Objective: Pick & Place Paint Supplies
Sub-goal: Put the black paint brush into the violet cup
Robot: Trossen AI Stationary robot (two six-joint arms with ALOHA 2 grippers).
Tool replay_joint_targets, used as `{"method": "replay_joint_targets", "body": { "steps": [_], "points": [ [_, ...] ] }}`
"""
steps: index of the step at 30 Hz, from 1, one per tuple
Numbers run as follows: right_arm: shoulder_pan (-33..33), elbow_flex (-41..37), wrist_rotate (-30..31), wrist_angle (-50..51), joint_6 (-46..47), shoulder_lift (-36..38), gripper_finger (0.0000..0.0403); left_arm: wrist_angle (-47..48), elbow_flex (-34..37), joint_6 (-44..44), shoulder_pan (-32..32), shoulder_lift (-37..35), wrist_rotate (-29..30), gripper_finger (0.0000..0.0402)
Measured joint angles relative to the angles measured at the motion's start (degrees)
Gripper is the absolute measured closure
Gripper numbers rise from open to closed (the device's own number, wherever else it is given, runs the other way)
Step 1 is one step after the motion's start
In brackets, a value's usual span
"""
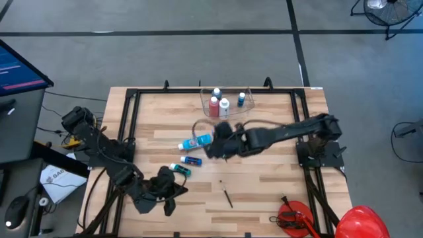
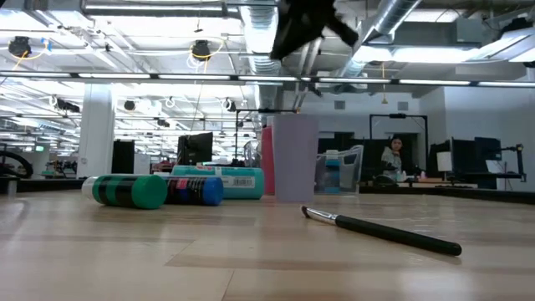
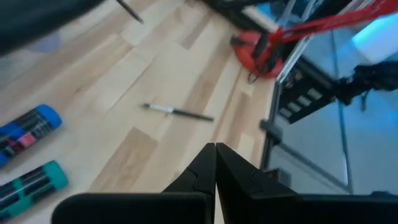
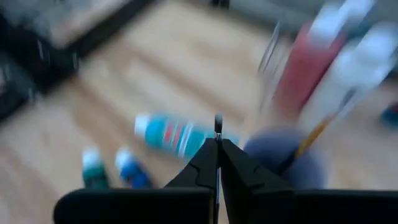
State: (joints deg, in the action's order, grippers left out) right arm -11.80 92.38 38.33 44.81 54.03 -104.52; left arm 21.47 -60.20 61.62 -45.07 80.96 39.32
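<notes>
Nearest the low camera, a brush (image 2: 380, 231) lies loose on the worktop (image 2: 251, 259), with the teal tube (image 2: 129, 191), blue tube (image 2: 196, 190) and light blue bottle (image 2: 230, 181) lying farther back and a cup (image 2: 294, 157) to the right of them. From above, the right gripper (image 1: 218, 147) hangs near the cup (image 1: 222, 127), just short of the tub (image 1: 228, 102) holding red, white and blue bottles; the left gripper (image 1: 162, 188) waits at the near edge. Left wrist view: its fingers (image 3: 205, 168) are pressed together, empty. Right wrist view: fingers (image 4: 208, 163) pinch a thin brush (image 4: 217, 124) upright. It should probably be lowered straight, centred over the cup or tub, before release.
</notes>
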Motion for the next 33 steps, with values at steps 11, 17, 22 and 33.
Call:
{"method": "replay_joint_targets", "body": {
  "steps": [11,17,22,33],
  "points": [
    [7.05,0.04,12.76,-17.32,-24.91,8.52,0.0403,0.16,-0.02,0.36,-2.34,-0.65,2.21,0.0401],
    [9.57,-9.47,8.44,-38.44,-30.91,8.54,0.0403,0.37,-0.02,1.84,-2.91,-0.65,-0.67,0.0401],
    [8.89,-20.95,8.13,-52.78,-28.69,9.17,0.0403,1.62,-0.02,3.66,-2.92,-0.67,-1.86,0.0401],
    [5.54,-27.53,17.13,-54.15,-29.96,12.85,0.0403,3.29,-0.02,4.86,-2.92,-0.71,-2.26,0.0401]
  ]
}}
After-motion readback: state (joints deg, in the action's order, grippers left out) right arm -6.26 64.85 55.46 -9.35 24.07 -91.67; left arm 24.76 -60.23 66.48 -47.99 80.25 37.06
